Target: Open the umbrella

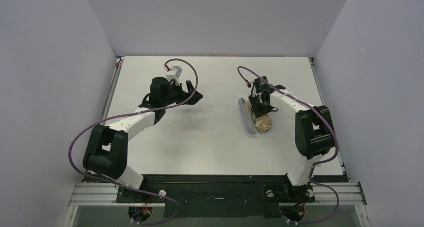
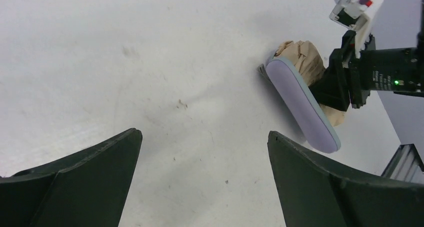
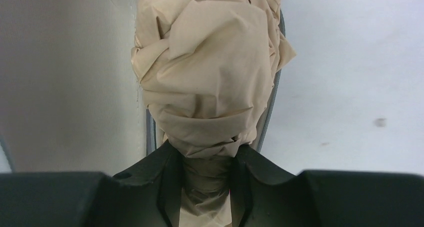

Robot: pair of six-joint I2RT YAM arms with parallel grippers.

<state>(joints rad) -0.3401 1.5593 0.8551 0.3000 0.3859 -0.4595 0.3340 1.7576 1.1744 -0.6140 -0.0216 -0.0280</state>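
Observation:
The umbrella [image 1: 263, 122] is a folded tan fabric bundle lying right of the table's middle. It fills the right wrist view [image 3: 210, 77] and shows in the left wrist view [image 2: 302, 57]. Its shaft and handle are hidden. My right gripper [image 1: 261, 108] is over its far end, and its jaws [image 3: 206, 172] are shut on the bunched tan fabric. My left gripper [image 1: 195, 94] is open and empty, well to the left of the umbrella, with only bare table between its fingers [image 2: 202, 137].
A pale lavender oblong case [image 1: 246, 115] lies open under the umbrella, with its lid on the left side, seen in the left wrist view [image 2: 302, 104]. Its pale inner face [image 3: 70, 77] stands beside the fabric. Grey walls enclose the table on three sides.

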